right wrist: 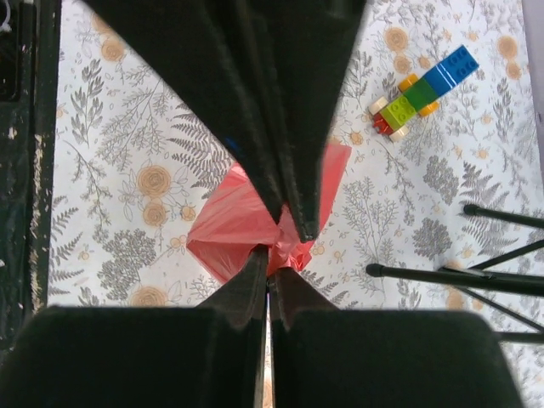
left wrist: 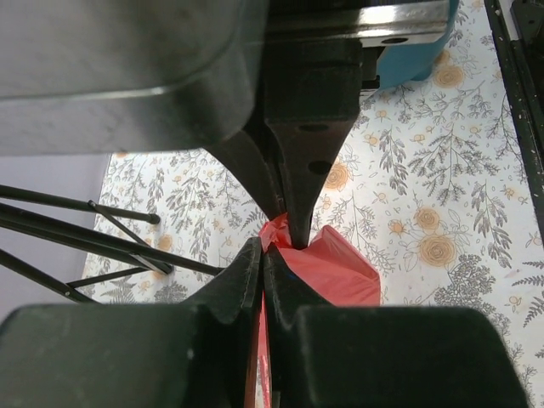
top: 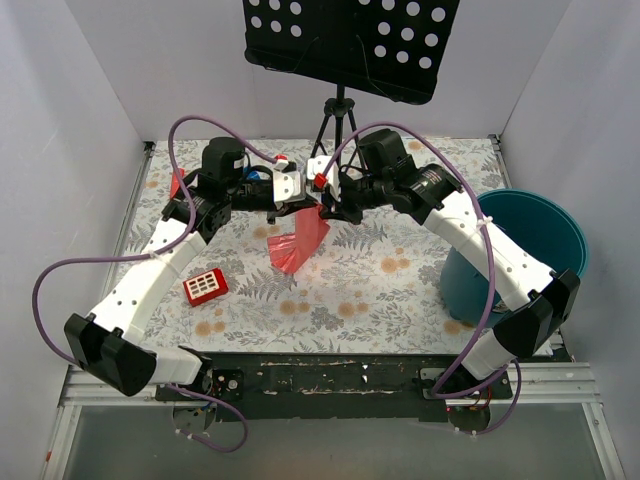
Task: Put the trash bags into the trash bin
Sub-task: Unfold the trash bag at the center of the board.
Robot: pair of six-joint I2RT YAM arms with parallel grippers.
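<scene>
The trash bag [top: 297, 243], a thin red-pink film, hangs crumpled above the middle of the floral table, held up by its bunched top. My left gripper [top: 304, 207] and right gripper [top: 332, 211] meet tip to tip at that top, each shut on the film. In the left wrist view the left gripper [left wrist: 262, 248] pinches a strip of the trash bag [left wrist: 340, 272], with the other arm's fingers [left wrist: 297, 204] coming down from above. In the right wrist view the right gripper [right wrist: 270, 262] clamps the gathered trash bag [right wrist: 229, 229]. The teal trash bin [top: 530, 235] stands at the table's right edge, apart from both.
A small red block with white squares [top: 205, 287] lies on the table by the left arm. A black music stand [top: 350, 40] on a tripod [top: 338, 120] stands at the back. A brick toy car [right wrist: 421, 89] lies near the tripod legs [right wrist: 459, 276].
</scene>
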